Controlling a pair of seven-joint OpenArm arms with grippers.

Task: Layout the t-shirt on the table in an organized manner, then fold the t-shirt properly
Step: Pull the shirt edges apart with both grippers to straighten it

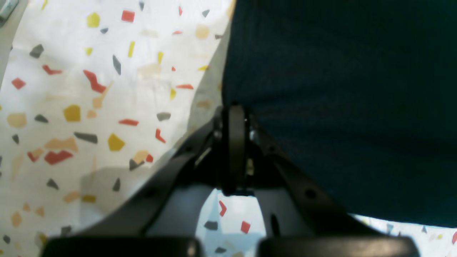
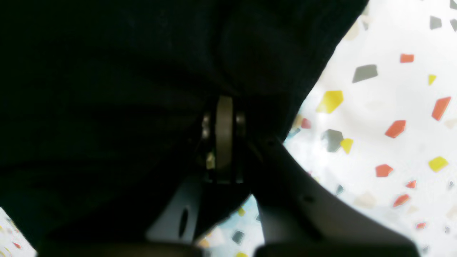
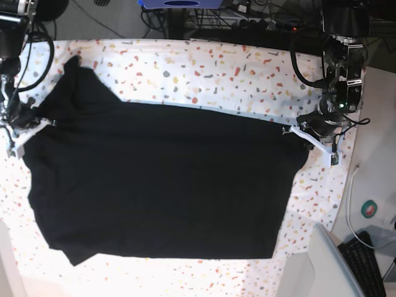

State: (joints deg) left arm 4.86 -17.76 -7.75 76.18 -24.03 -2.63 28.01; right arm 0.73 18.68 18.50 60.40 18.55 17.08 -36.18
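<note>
Both grippers are closed on the t-shirt (image 3: 161, 185): the left gripper (image 3: 296, 130) at the table's (image 3: 204, 68) right edge, the right gripper (image 3: 37, 120) at its left. The garment is stretched taut between them across the middle; layout is judged nearly done, folding not begun.

The black t-shirt (image 3: 161, 185) lies spread across the terrazzo-flecked table (image 3: 204, 68).
</note>
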